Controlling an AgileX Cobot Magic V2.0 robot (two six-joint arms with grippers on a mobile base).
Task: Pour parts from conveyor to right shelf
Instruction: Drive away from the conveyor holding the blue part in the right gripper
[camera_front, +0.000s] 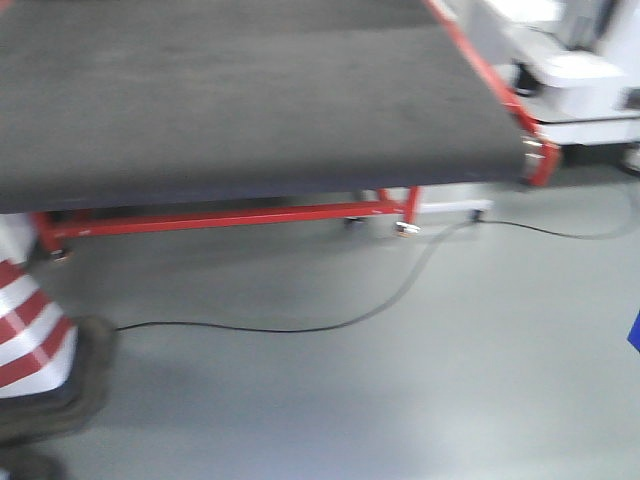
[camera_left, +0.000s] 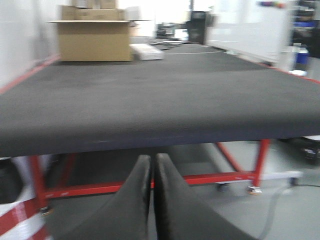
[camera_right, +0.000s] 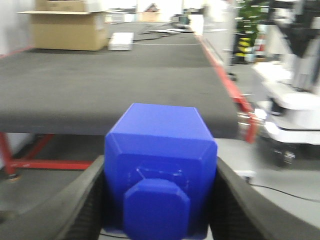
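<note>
One part (camera_right: 159, 150) sits clamped in the right gripper (camera_right: 160, 210), short of the conveyor (camera_right: 120, 85) edge, likely gripped for the run to the shelf, unseen here. Left gripper (camera_left: 152, 175) is pressed together, empty, held up above table height.

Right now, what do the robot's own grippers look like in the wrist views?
The left gripper has two dark grey fingers, broad at the base and tapering to narrow tips. The right gripper is the same colour, with ribbed inner pads. No cables or markings show.
</note>
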